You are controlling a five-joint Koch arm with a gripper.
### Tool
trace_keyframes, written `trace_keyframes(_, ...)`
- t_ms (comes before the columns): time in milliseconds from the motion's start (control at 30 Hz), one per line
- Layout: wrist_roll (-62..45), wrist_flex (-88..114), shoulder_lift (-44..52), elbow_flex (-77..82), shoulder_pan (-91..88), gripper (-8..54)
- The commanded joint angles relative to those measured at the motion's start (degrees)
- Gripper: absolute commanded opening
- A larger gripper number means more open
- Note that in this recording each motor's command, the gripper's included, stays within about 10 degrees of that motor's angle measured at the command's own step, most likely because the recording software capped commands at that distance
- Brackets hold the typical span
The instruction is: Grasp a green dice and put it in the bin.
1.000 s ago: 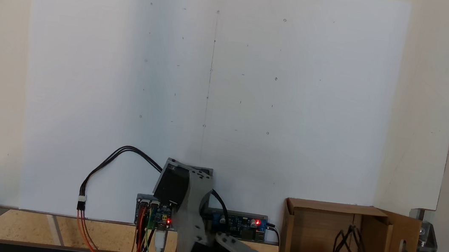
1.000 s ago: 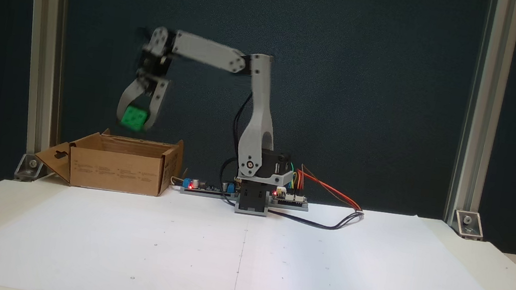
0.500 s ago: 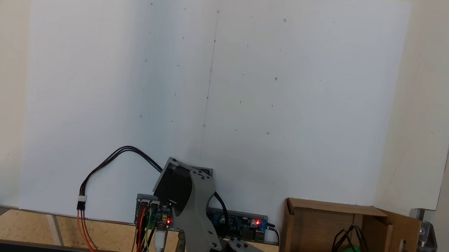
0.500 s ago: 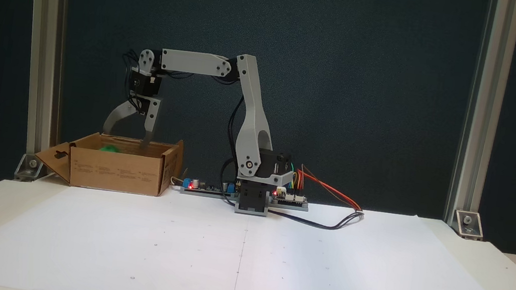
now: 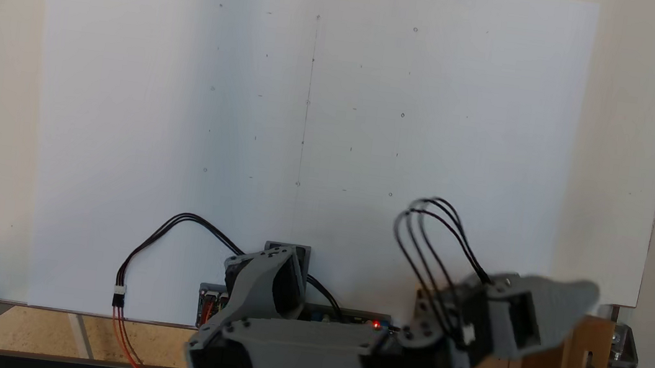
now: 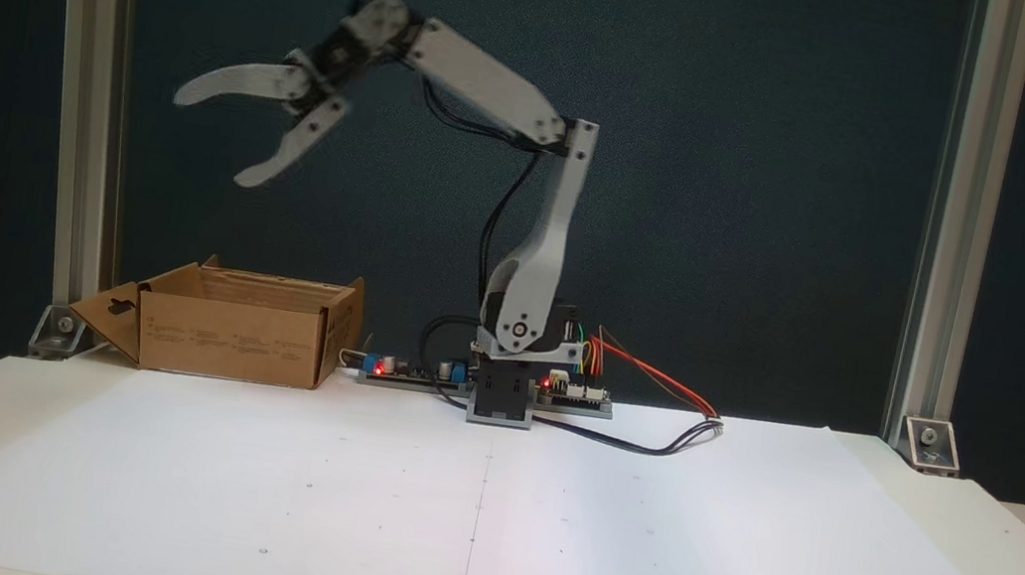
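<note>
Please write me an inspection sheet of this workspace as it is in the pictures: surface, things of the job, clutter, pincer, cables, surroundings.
Surface: white paper sheet with small marks, covering the table.
Job's things: cardboard bin standing on the table at the left of a fixed view, flaps open, one flap with a slot cutout; no green dice can be seen, the bin's inside is hidden.
Clutter: nothing seen.
Pincer: pincer open, holding nothing, raised high above the bin, slightly blurred.
Cables: black cable and coloured wires by the arm base; black wire loops at the wrist.
Surroundings: dark backdrop, aluminium frame posts.
</note>
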Motion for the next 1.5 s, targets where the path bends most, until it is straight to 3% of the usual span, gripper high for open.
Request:
trace_keyframes(0, 2.81, -1.23, 4.66, 0.35, -9.03, 42.3)
trace_keyframes(300, 8.70, -2.46, 17.49, 19.69, -46.39, 42.4)
trace_keyframes(467, 8.53, -17.29, 24.26, 33.84, -67.04, 42.4)
trace_keyframes(700, 8.88, -33.49, 33.22, 35.42, -65.92, 44.0)
trace_keyframes(1167, 9.49, -59.33, 33.57, 43.77, -67.32, 46.2)
trace_keyframes(1467, 9.23, -78.55, 33.57, 61.00, -67.32, 44.4)
